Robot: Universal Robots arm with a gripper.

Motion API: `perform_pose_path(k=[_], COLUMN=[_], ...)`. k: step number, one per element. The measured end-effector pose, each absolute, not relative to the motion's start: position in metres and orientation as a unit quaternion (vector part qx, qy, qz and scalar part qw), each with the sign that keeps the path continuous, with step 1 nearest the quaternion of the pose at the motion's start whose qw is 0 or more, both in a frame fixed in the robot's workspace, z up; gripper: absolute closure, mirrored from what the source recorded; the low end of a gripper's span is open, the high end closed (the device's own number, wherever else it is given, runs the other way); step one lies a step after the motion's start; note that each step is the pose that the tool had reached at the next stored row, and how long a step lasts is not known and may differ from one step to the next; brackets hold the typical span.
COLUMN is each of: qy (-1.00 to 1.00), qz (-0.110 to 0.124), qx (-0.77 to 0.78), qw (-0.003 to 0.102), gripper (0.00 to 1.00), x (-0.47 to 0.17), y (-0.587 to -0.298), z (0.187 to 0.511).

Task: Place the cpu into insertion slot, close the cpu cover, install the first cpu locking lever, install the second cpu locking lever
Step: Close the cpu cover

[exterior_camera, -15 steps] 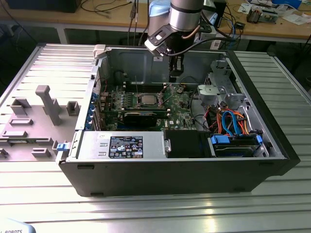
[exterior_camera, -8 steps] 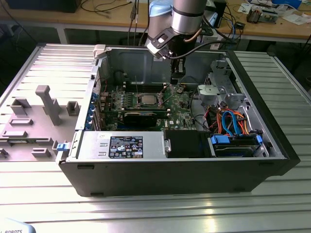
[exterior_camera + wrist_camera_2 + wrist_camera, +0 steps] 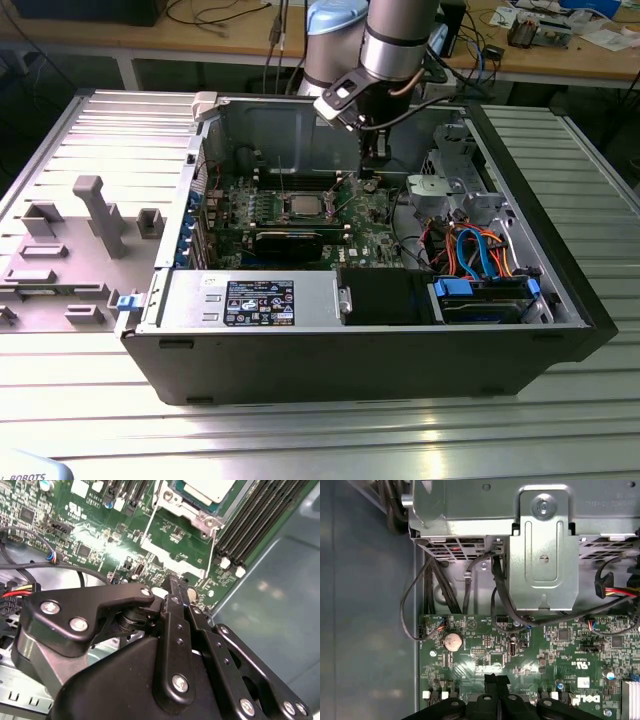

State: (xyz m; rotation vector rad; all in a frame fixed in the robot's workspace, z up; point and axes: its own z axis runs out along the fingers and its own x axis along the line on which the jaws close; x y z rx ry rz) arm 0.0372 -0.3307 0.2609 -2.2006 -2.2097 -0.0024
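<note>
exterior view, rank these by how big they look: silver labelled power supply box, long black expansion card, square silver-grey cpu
1. silver labelled power supply box, nearest the camera but clearly largest
2. long black expansion card
3. square silver-grey cpu

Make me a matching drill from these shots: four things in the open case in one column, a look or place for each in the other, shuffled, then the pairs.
Things:
1. cpu
2. coin cell
3. claw
4. drive cables

Descriptions:
A. black, over the board
B. round, silvery, on the board
C. blue and orange
D. square, silver-grey top

Pairs: 1-D, 2-B, 3-A, 4-C
</note>
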Motion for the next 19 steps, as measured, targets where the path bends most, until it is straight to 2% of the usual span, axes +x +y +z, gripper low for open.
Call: perform_pose_path(k=[5,19], qy=[-0.71,-0.71], qz=[0.0,0.001], qx=[-0.704,-0.704], qw=[0.013,0.013], gripper=[0.89,0.89], x=[0.0378,0.0311], y=[-0.333,-0.3329], z=[0.2514,0.2512])
